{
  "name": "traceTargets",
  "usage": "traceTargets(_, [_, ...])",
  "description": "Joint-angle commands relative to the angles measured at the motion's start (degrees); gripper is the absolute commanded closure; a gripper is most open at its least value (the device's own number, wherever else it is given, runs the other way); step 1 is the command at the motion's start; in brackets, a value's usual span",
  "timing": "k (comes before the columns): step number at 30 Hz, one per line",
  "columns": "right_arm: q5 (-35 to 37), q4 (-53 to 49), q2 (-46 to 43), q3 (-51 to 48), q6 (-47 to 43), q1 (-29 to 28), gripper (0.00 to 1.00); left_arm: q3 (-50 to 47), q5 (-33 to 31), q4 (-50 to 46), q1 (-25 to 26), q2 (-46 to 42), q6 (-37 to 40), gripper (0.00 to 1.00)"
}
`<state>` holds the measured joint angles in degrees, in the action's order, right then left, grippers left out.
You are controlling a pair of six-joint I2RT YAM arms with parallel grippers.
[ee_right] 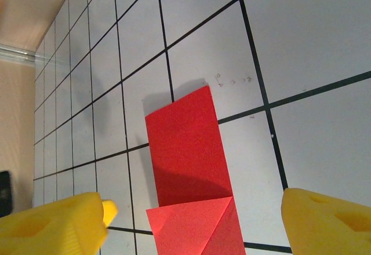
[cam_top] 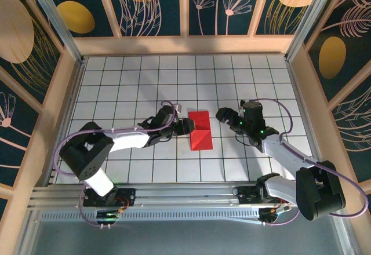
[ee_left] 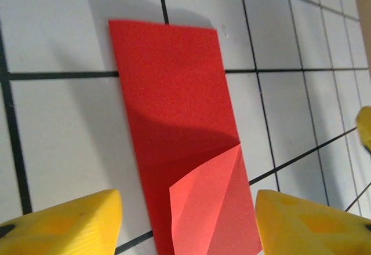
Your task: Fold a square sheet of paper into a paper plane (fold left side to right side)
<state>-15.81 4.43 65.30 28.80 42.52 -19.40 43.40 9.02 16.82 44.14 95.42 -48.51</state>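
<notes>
Left end effector (ee_left: 188,211) spread; red paper (ee_left: 174,110) flat just ahead.

square sheet of paper (cam_top: 200,130): folded, lying flat | between left arm (cam_top: 124,139), right arm (cam_top: 284,150)

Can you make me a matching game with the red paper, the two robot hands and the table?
Things:
1. red paper
2. left gripper
3. right gripper
4. table

Descriptions:
A. white with black grid lines
B. open, to the right of the paper in the top view
C. folded narrow, one corner turned over
D. open, to the left of the paper in the top view

Pairs: 1-C, 2-D, 3-B, 4-A
</notes>
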Motion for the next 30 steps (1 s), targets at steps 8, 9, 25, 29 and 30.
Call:
traceTargets(8, [-1.57,0.07,-1.85,-1.95,-0.34,2.04,0.19,3.12,6.36,4.11,-0.20,7.81,-0.98,0.60])
traceTargets(9, [-1.75,-0.07,-1.85,-1.86,-0.49,2.26,0.19,3.34,6.64,4.30,-0.19,8.31,-1.13,0.61])
traceTargets(25, [-3.88,-0.61,-3.16,-3.13,-0.90,3.16,0.19,4.37,7.38,5.25,-0.15,9.47,-0.59,0.93])
traceTargets(29, [-7.77,2.06,-2.42,-3.41,-0.90,3.14,0.24,2.74,4.21,5.69,-0.19,6.19,-0.64,1.00])
traceTargets(30, [-9.25,3.35,-1.93,-3.61,-0.65,3.19,0.26,1.94,3.26,6.21,-0.19,4.86,-0.93,1.00])
